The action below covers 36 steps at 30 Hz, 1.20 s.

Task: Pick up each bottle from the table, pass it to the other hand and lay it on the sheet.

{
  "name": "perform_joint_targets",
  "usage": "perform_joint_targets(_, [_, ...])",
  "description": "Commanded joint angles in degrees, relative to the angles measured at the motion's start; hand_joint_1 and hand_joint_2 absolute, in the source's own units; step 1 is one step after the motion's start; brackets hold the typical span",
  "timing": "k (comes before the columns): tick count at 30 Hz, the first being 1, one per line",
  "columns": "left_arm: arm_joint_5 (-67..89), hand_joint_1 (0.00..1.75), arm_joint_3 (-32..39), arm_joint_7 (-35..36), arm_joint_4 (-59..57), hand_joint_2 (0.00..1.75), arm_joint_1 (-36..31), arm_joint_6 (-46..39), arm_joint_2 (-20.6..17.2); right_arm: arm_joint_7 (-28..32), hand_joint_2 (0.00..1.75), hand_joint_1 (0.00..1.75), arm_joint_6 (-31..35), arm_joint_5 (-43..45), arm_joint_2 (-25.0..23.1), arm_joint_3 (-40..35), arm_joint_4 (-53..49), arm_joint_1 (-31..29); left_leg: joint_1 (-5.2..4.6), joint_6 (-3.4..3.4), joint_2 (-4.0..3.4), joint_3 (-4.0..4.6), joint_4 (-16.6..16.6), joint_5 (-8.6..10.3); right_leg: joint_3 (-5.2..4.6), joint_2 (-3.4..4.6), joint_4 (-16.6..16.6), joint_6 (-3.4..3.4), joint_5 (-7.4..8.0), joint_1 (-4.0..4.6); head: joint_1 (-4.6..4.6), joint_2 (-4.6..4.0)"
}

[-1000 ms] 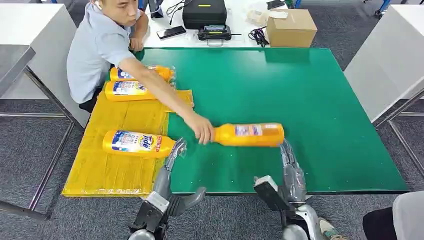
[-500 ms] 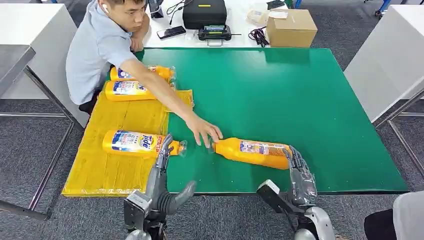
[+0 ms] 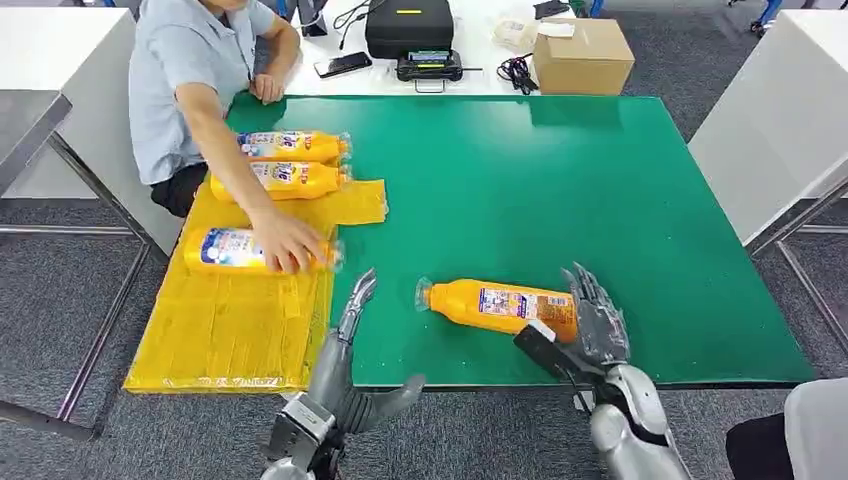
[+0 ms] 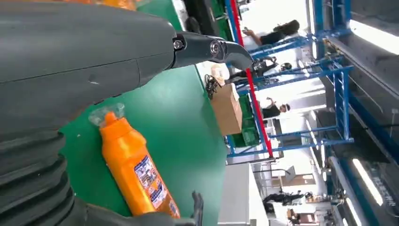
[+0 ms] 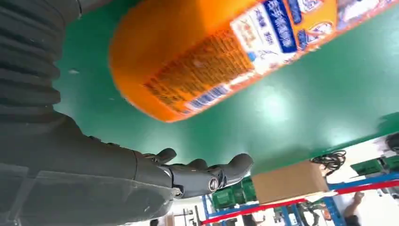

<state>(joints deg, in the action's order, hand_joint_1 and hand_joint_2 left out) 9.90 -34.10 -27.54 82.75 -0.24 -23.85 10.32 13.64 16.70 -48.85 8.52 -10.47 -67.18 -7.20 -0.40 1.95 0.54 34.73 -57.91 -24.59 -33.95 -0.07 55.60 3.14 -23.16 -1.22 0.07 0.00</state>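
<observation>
Lying freshly set down on the green table (image 3: 560, 180), near the middle of its 6 o'clock edge: one orange bottle (image 3: 500, 306), on its side, cap toward 9 o'clock, base toward 3 o'clock. Released a moment ago by the person's hand (image 3: 285, 240), now withdrawn to the yellow sheet (image 3: 230, 340) at the 9 o'clock side and resting on the nearest laid bottle (image 3: 225, 249), pushed farther up the sheet, toward 12 o'clock, than a second ago. Beyond it, two more laid bottles (image 3: 295, 162) side by side at the 12 o'clock end of the sheet.

Closed in on the base of the bottle since then: right hand (image 3: 597, 318), fingers spread wide and upright, just beside or touching the base, wrapped round nothing yet; in the right wrist view, fingers stretched out clear of the orange body. Drawn back slightly from the sheet: left hand (image 3: 350, 325), wide too, fingers straight, holding nothing, at the 6 o'clock edge of the table between sheet and bottle.

Probably the start of a new round: pickup by the right hand not yet made, handover to the left and laying on the sheet to follow. Free space for it on the near part of the sheet.
</observation>
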Motion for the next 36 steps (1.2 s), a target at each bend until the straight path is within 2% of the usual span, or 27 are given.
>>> perform_joint_targets(1, [0.0,0.0,-1.7,0.3,-4.0,1.75,-2.5,-0.1,-1.5,0.4,1.75,0.0,-0.1,0.2,-0.4,-2.1,9.1,-4.9,0.07,-0.11,-0.14,-0.25,0.1,-0.09,0.24,0.1,-0.1,-0.13,-0.04,0.08,0.0,0.0])
perform_joint_targets(16, [3.3,0.0,-4.0,2.3,-6.5,1.75,-5.0,0.2,-1.3,0.8,1.75,0.0,-3.7,0.5,-3.2,-7.5,18.2,-10.1,0.07,-0.1,-0.15,-0.19,0.1,-0.07,0.19,0.12,-0.1,-0.12,-0.02,0.08,-0.02,0.0])
perform_joint_targets(32, [4.7,0.0,-4.4,3.2,-7.4,1.75,-5.1,0.5,-1.3,-1.5,1.75,0.0,-6.5,0.9,-2.9,-10.6,19.4,-11.0,0.09,-0.14,-0.14,-0.35,0.1,-0.06,0.3,0.05,-0.1,-0.16,-0.03,0.1,0.0,0.0])
perform_joint_targets(33, [5.0,0.0,-4.4,3.4,-7.5,1.75,-5.1,0.4,-1.2,-2.3,1.75,0.07,-7.1,0.9,-2.9,-10.9,20.5,-11.6,0.08,-0.1,-0.12,-0.3,0.0,-0.05,0.25,0.03,-0.1,-0.12,-0.01,0.09,0.0,0.0])
perform_joint_targets(34, [5.2,0.0,-4.4,3.5,-7.6,1.75,-5.1,0.3,-1.2,-2.8,1.75,0.51,-7.2,0.8,-2.8,-11.1,20.7,-11.8,0.1,-0.13,-0.14,-0.38,0.1,-0.06,0.32,0.04,-0.1,-0.15,-0.02,0.11,0.0,0.0])
perform_joint_targets(35, [5.2,0.0,-4.4,3.5,-7.6,1.75,-5.1,0.3,-1.2,-3.1,1.75,1.64,-7.3,0.7,-2.8,-11.2,20.9,-11.9,0.07,-0.09,-0.14,-0.34,0.0,-0.05,0.28,0.04,-0.1,-0.11,-0.01,0.08,0.0,0.0])
perform_joint_targets(36, [5.3,0.0,-4.4,3.5,-7.6,1.75,-5.1,0.3,-1.2,-3.3,1.75,1.75,-7.3,0.4,-2.7,-11.4,20.9,-12.0,0.09,-0.13,-0.17,-0.41,0.1,-0.06,0.36,0.05,-0.1,-0.15,-0.01,0.1,0.0,0.0])
